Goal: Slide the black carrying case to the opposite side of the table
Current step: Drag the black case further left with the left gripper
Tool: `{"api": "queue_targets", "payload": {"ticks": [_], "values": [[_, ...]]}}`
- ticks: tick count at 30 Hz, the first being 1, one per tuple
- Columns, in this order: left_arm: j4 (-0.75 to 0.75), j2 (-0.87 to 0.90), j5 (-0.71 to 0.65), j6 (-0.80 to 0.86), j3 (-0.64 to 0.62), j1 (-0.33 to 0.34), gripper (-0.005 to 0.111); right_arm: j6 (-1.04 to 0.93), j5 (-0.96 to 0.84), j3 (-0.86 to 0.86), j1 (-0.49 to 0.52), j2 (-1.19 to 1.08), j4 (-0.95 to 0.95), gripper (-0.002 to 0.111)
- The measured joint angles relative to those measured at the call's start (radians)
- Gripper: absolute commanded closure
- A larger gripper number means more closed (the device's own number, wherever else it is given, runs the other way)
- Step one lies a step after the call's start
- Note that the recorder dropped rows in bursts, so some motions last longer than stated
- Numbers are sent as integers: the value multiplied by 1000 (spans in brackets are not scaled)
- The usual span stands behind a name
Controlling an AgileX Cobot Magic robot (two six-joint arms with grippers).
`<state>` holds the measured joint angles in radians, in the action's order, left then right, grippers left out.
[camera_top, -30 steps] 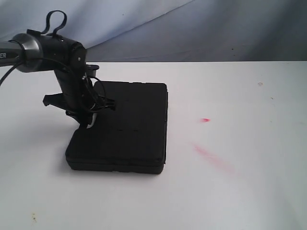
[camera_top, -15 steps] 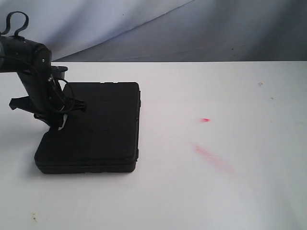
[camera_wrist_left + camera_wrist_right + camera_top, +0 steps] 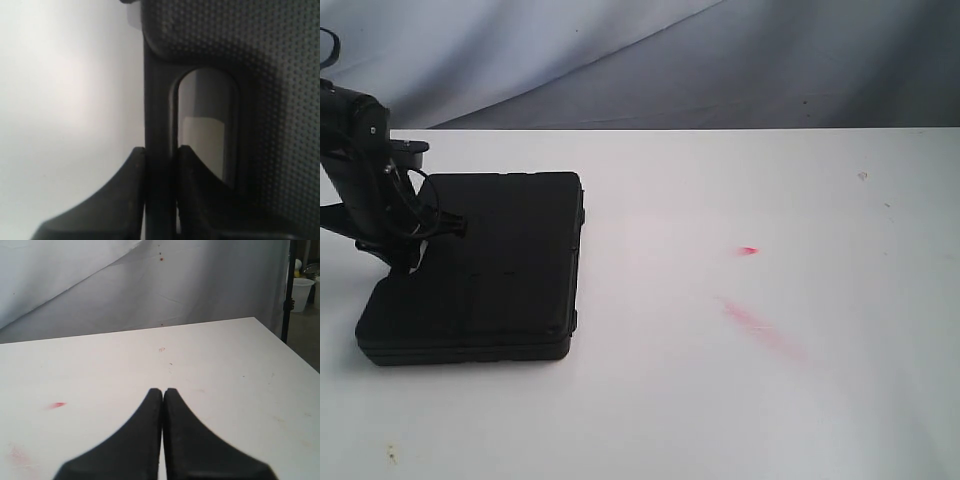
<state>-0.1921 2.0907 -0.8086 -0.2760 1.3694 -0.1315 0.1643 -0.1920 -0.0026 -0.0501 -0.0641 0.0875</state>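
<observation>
The black case [image 3: 485, 265] lies flat on the white table [image 3: 770, 400], near its left edge in the exterior view. My left gripper [image 3: 405, 262] stands over the case's left side, shut on the handle bar. In the left wrist view its two fingers [image 3: 127, 190] clamp the case's handle bar [image 3: 159, 125], with the handle slot [image 3: 207, 125] beside it and the dimpled case [image 3: 280, 75] lid past that. My right gripper [image 3: 163, 391] hangs shut over bare table, nothing between its fingers; it does not show in the exterior view.
Red smears [image 3: 760, 325] and a small red spot [image 3: 748, 250] mark the tabletop right of the case. A grey-white cloth backdrop [image 3: 670, 60] hangs behind the table's far edge. A white bucket [image 3: 302, 292] stands beyond the table corner in the right wrist view.
The left gripper has dragged the case steadily leftward across the table, from near the middle to close to the left edge. The right gripper has not visibly changed.
</observation>
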Motion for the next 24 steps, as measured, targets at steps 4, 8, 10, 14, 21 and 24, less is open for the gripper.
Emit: {"api": "queue_targets", "payload": {"ticks": [4,8,10,14,21,24], "values": [[4,-3,4,6,0,16,107,0,0,0,0,0,0,108],[7,-3,3,19,0,48,107,0,0,0,0,0,0,108],[5,-3,-1,24,0,62,107,0,0,0,0,0,0,108],[1,-3,-3,29,0,70,107,0,0,0,0,0,0,108],[7,-3,-3,54,0,70,107,0,0,0,0,0,0,108],[11,-3,-3,54,0,72,107,0,0,0,0,0,0,108]]}}
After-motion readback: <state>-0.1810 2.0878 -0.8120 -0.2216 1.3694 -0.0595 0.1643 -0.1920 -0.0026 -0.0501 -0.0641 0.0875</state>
